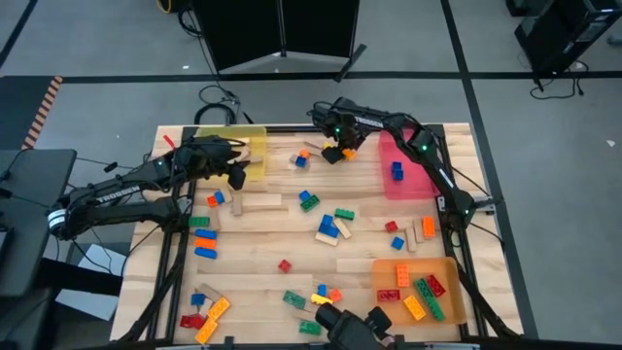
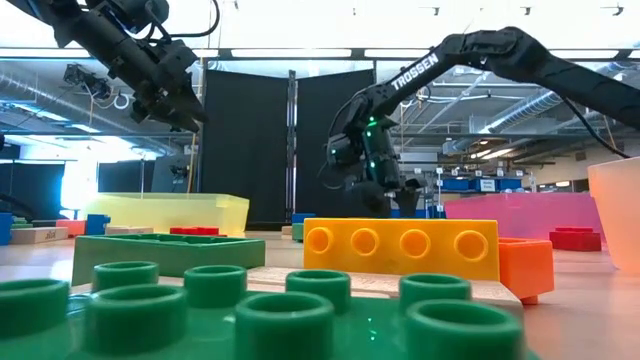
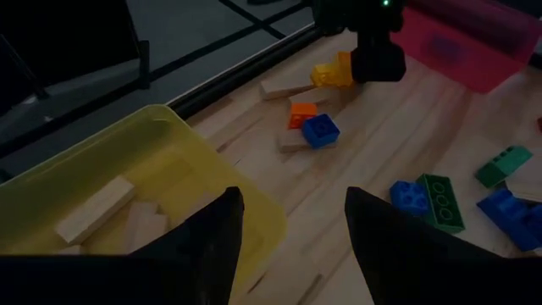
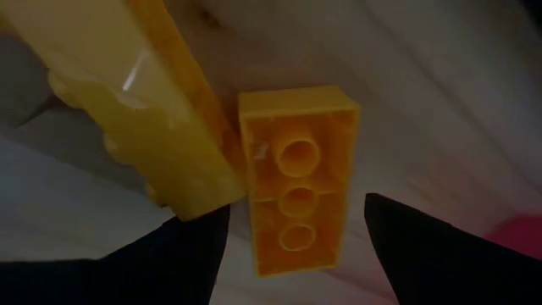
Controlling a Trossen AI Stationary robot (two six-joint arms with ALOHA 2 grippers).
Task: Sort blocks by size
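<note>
Over the far half of the table, the high view shows the left gripper [image 1: 236, 175] hanging at the near edge of the yellow tray [image 1: 255, 136], while the right gripper [image 1: 335, 153] reaches down among a few blocks [image 1: 305, 150] just beside the pink tray [image 1: 413, 185]. A blue brick [image 1: 397, 171] lies inside that pink tray. More blocks are scattered across the wooden table [image 1: 262, 277], and the orange tray [image 1: 389, 301] at the near right holds several red, green and orange bricks.

At table height, the low view has a yellow brick [image 2: 402, 248] on a tan wooden block up close; the right gripper [image 2: 378, 200] hangs low behind it, and the left gripper [image 2: 178, 105] is raised well above the yellow tray [image 2: 165, 212].

The left wrist view shows its own fingers [image 3: 212, 246] spread apart with nothing between them, above the yellow tray [image 3: 161, 144], where tan wooden blocks [image 3: 93, 210] lie. Farther off, the right gripper [image 3: 377, 61] stands over a yellow-orange brick [image 3: 332, 72].

The right wrist view shows dark fingers [image 4: 190, 250] parted on either side of an orange brick [image 4: 296, 182] lying underside up on the wood, a long yellow brick [image 4: 169, 127] touching it. Whether the fingers press it, I cannot tell.
</note>
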